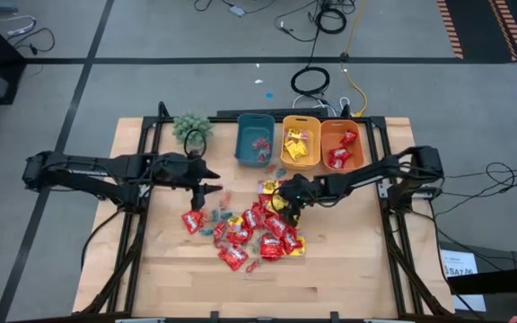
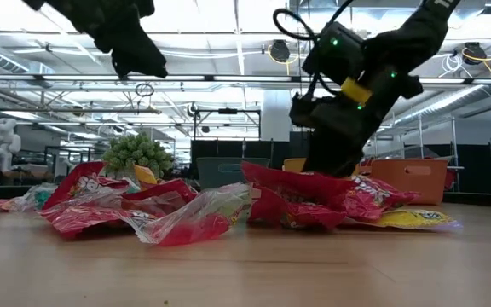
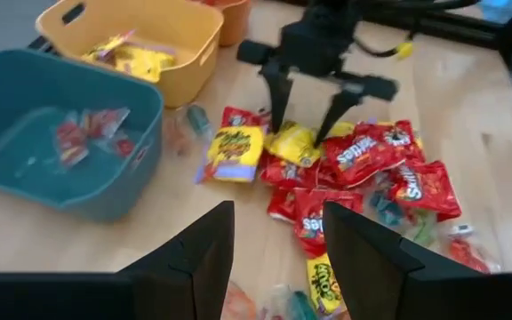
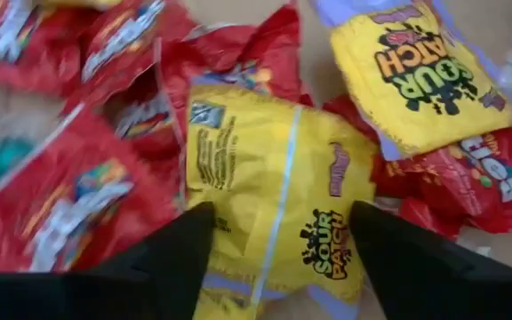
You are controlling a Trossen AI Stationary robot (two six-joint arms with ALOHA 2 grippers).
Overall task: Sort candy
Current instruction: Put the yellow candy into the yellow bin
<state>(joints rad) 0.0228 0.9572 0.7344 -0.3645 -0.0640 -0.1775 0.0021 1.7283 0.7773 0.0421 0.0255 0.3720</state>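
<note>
Right gripper: right gripper (image 1: 287,205) is down at the 12 o'clock edge of the candy pile (image 1: 245,235), fingers spread either side of a yellow packet (image 4: 278,200), not yet pinching it.
Key relation: the yellow packet lies directly under and between the right fingers; in the right wrist view its long axis runs along the line out from the wrist, so the fingers close across its narrow width.
Nearer arm: the right one, already over the packet; the left is off at the pile's 10 o'clock.
Left gripper: left gripper (image 1: 212,188) hangs above the table with its fingers apart and nothing between them.
Candy location: mostly red packets heaped mid-table, a second yellow packet (image 4: 416,67) just beyond the first, some red ones overlapped by it.
Bins: teal bin (image 1: 255,139), yellow bin (image 1: 300,142) and orange bin (image 1: 342,145) stand in a row at 12 o'clock of the pile.
Likely destination: the yellow bin, which already holds yellow packets, roughly 12 o'clock from the right gripper.
Risk: a neighbouring red packet edge may get pinched along.
</note>
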